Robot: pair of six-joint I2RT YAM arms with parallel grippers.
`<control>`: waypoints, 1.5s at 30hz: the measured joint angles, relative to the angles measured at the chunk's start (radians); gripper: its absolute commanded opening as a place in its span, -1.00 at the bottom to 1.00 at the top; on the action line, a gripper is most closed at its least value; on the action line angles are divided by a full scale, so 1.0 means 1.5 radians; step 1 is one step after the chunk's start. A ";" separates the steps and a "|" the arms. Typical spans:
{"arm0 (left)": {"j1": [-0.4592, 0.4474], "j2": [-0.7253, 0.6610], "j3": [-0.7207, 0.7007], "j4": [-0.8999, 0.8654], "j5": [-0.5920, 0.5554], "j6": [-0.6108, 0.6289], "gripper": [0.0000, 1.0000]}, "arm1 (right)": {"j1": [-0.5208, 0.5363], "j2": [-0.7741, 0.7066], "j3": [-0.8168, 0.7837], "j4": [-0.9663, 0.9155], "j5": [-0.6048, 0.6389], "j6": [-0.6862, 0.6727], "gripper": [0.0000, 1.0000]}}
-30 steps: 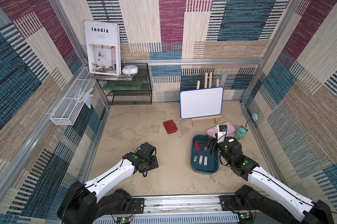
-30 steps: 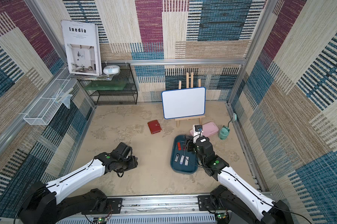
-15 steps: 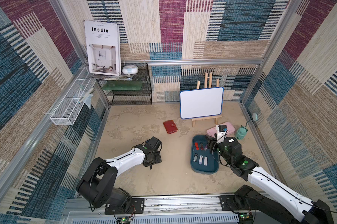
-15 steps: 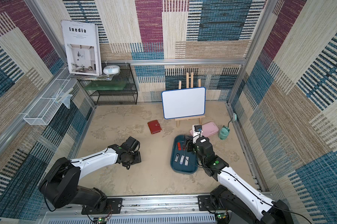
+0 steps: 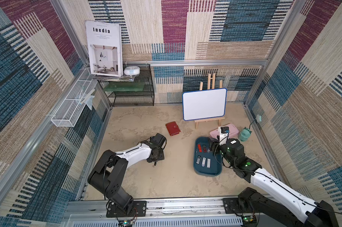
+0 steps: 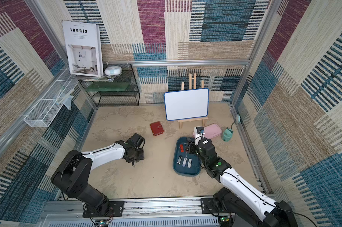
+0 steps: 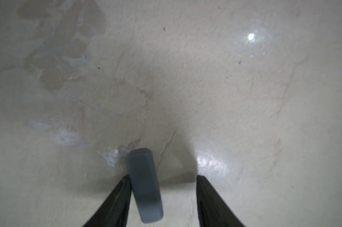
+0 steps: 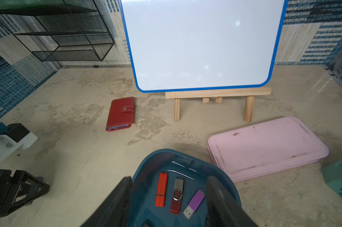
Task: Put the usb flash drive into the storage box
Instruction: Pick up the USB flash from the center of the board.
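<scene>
While the left gripper (image 7: 163, 176) hangs low over the table (image 5: 166, 182), its jaws stand spread; the grey-blue usb flash drive (image 7: 144, 184) lies between them, against one finger and clear of the other; whether it rests on the table I cannot tell. The table is beige, mottled with darker worn patches and pale scuffs, glossy under the light. Well apart from the left gripper, the storage box (image 5: 207, 171) sits just beside a pink case (image 5: 234, 130) with several other drives (image 8: 177, 194) inside; the right gripper (image 8: 169, 178) hovers over it, jaws apart, holding nothing. Woven panels of blue, magenta and beige wall the cell; a whiteboard (image 5: 204, 104) on an easel, a red wallet (image 5: 172, 128) and a black wire shelf (image 5: 130, 92) stand toward the back.
</scene>
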State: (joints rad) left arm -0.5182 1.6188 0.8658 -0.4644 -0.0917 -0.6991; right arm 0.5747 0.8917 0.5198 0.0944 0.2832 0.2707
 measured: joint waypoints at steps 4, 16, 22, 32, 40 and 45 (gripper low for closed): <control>0.000 -0.008 -0.016 0.012 -0.002 0.010 -0.04 | 0.000 0.004 0.000 0.000 0.000 0.000 0.29; -0.016 0.013 -0.011 -0.006 -0.063 0.014 -0.41 | 0.000 0.015 0.004 0.000 0.003 0.000 0.29; -0.024 0.032 0.005 -0.014 -0.084 0.012 -0.59 | 0.000 0.011 0.004 0.000 0.008 0.002 0.29; -0.028 0.012 0.003 -0.012 -0.085 0.012 -0.82 | -0.001 0.008 0.004 -0.001 0.008 0.003 0.28; -0.083 -0.130 0.017 -0.085 -0.013 0.002 -0.85 | -0.001 -0.027 0.000 -0.014 0.052 0.016 0.28; -0.199 -0.159 0.084 -0.097 0.001 -0.035 -0.89 | -0.002 -0.088 -0.042 -0.015 0.129 0.039 0.27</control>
State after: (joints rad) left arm -0.8173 1.3796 0.9920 -0.6106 -0.0898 -0.7521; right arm 0.5720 0.7593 0.4561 0.0723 0.4770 0.3294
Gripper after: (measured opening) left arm 0.231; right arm 0.639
